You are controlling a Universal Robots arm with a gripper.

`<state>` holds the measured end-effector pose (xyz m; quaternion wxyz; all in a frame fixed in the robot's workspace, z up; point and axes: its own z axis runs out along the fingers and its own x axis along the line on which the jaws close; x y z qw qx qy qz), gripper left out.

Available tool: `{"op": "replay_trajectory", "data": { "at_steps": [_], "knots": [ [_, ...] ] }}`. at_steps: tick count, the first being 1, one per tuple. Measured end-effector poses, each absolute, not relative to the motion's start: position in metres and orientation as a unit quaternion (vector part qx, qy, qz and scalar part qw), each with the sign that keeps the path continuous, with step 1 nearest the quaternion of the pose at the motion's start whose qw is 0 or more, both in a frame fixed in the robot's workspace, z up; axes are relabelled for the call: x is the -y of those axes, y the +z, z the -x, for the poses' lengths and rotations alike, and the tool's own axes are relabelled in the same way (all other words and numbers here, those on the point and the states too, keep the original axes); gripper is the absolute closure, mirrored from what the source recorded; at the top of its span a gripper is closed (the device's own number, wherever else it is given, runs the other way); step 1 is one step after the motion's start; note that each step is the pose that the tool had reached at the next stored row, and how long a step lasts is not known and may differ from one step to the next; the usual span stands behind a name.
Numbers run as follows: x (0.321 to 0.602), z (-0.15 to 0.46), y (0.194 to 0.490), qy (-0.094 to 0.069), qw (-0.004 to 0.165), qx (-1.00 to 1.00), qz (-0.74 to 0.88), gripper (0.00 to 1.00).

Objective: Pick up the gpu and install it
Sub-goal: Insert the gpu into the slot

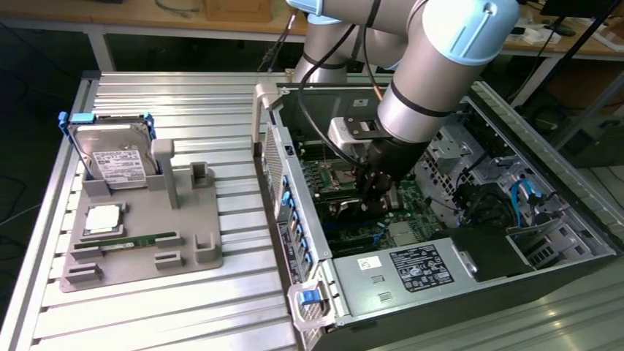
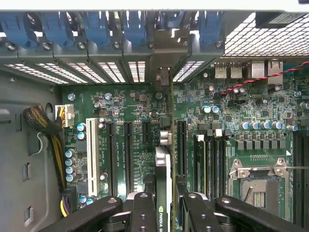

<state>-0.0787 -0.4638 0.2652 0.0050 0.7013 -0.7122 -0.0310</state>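
Pick-up looked done: the gripper was closed narrowly on the gpu, with one of its fingers on each face and the card standing on edge between them. In the exterior view the arm reached down through the open side of the case, with its tool low over the board.

The gpu lay in line with the black slots, its bracket end toward the vented rear wall under the blue latches. Whether its lower edge was in a slot or hung just above one could not be told. I judged the install unconfirmed, as the card was in the grip and no latch was seen closed over the bracket.

Room was tight. On one side ran the black slots and a white slot. On the other side, just beside the card, came one more black slot and then the memory sticks, with the socket beyond. The rear wall closed off the bracket end. A cable bundle sat well apart at the board's edge.

In the exterior view the case walls, the power supply and the blue cables hemmed the arm in, so by my judgement the free way was upward. The tray with the hard drive stood on the table at the exterior view's left of the case.
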Motion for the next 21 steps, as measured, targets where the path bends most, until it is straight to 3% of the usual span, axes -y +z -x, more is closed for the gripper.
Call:
{"op": "replay_trajectory", "data": {
  "at_steps": [21],
  "knots": [
    [0.4657,0.0787,0.2628,-0.032,0.004,0.712,-0.701,0.73]
  ]
}}
